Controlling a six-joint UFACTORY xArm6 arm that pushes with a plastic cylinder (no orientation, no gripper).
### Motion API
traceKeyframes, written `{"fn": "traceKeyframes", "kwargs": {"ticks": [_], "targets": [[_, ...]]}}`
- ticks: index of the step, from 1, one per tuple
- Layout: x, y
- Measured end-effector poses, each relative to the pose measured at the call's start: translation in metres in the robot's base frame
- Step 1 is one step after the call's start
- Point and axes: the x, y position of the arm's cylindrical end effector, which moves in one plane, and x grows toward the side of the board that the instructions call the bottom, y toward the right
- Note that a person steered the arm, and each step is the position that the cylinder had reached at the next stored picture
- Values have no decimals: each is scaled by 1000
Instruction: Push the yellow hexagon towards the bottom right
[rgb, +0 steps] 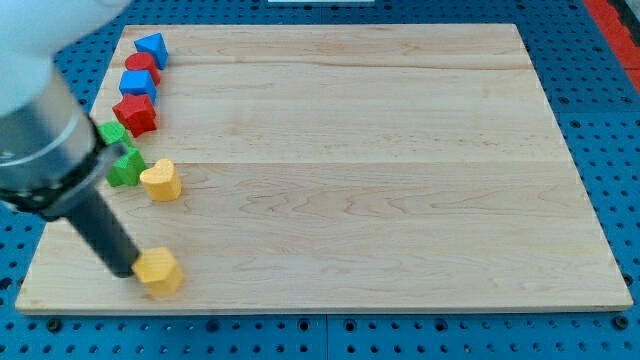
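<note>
The yellow hexagon (159, 271) lies near the bottom left corner of the wooden board (360, 170). My tip (130, 272) is at the hexagon's left side, touching or nearly touching it. The dark rod slants up to the view's left into the blurred arm. A yellow heart-shaped block (161, 181) lies above the hexagon, apart from it.
Along the board's left edge stands a column of blocks: a blue triangle (152, 47), a red round block (142, 65), a blue cube (138, 83), a red star (135, 114), a green block (112, 132) partly hidden by the arm, and a green star (126, 166).
</note>
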Motion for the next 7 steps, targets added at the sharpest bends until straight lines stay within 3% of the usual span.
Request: {"fn": "traceKeyframes", "kwargs": {"ticks": [2,3,7], "targets": [[19,26],[19,68],[-22,224]]}}
